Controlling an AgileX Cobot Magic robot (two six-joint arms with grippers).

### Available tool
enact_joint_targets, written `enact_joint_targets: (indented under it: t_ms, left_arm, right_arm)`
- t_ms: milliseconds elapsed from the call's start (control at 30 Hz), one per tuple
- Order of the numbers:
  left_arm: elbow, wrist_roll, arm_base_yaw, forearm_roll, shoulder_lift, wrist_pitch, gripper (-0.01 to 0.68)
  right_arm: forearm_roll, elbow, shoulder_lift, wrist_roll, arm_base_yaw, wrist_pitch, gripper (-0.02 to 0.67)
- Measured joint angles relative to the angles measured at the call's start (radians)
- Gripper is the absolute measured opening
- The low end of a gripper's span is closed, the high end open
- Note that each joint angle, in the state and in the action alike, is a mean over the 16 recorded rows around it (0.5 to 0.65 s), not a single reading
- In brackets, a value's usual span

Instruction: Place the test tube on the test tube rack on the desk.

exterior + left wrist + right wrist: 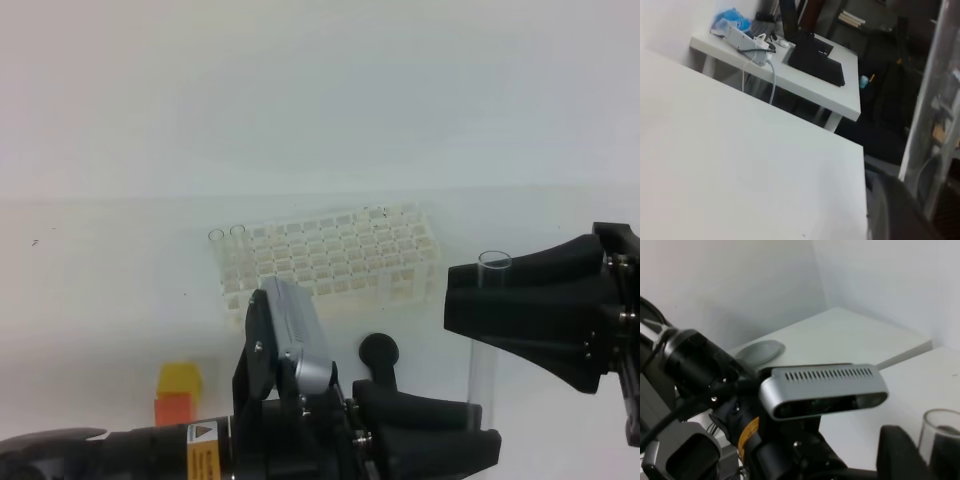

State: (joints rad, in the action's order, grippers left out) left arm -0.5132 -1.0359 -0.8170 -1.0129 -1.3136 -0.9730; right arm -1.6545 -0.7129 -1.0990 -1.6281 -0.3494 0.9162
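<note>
The test tube (pixel 483 370) stands upright in the air to the right of the test tube rack (pixel 340 255), its open rim level with the rack's top. Its lower end disappears behind my left gripper (pixel 480 435), which reaches in from the bottom edge and is shut on it. My right gripper (pixel 460 295) sits at the tube's upper part, its black fingers covering the glass; how wide they stand is unclear. The left wrist view has the test tube (pixel 932 115) at far right. In the right wrist view the tube's rim (pixel 940 440) is beside one finger (pixel 900 450).
Two empty tubes (pixel 227 240) stand in the rack's left end. A black cylinder with a round head (pixel 378 352) lies in front of the rack. Yellow and orange blocks (pixel 178 392) sit on the white desk (pixel 100 300) at lower left.
</note>
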Motion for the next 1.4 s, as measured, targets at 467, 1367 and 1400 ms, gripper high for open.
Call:
enact_joint_targets:
  t_ms: [467, 1367, 1400]
  left_arm:
    - [0.000, -0.181, 0.000, -0.016, 0.000, 0.054, 0.402]
    - [0.000, -0.124, 0.000, 0.127, 0.001, 0.178, 0.000]
    - [0.000, -0.124, 0.000, 0.126, 0.001, 0.179, -0.001]
  right_arm:
    - [0.017, 0.000, 0.020, -0.028, 0.000, -0.024, 0.120]
    - [0.270, -0.002, 0.420, -0.016, 0.002, -0.423, 0.120]
    - [0.271, -0.002, 0.420, -0.016, 0.002, -0.423, 0.120]
